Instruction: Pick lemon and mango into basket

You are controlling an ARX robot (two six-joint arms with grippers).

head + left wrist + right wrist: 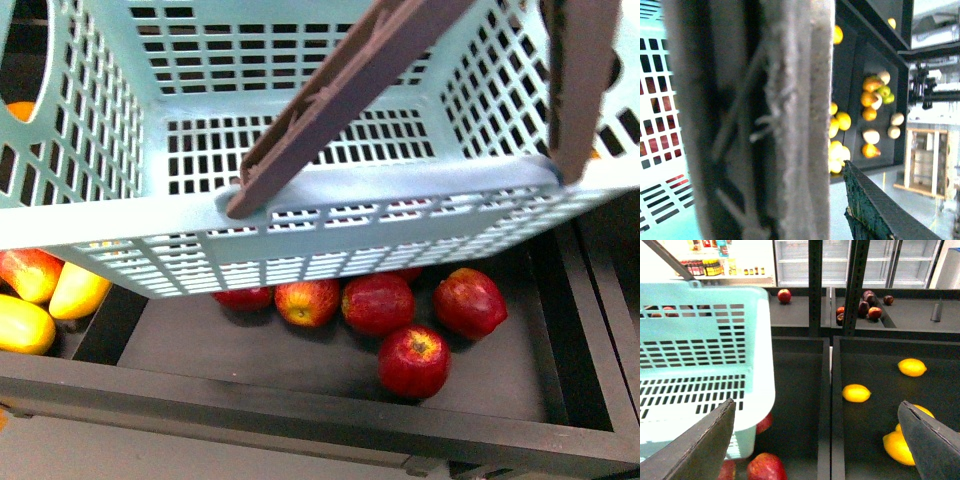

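Light aqua-blue plastic lattice basket (300, 62) hung raised over a dark tray (300, 405) of red apples (378, 302), its brown ribbed handle (330, 95) slanting across the front view; no fruit showed inside it. The small bright yellow oval lemon (856, 393) lay with three others in the dark compartment (875, 352) just beside the basket's tray. The elongated orange-yellow mango (24, 325) lay in the compartment on the robot's left, near the basket's lower wall. The right gripper (815, 440) was spread wide and empty, apart from every fruit. The left gripper (840, 215) sat clamped on the handle, which filled its wrist view. Judged handling: the lemon is light, firm and smooth-skinned, apt to roll, best pinched across its short middle. The mango is heavier, slippery and easily bruised, best taken across its waist at mid-length with gentle pressure
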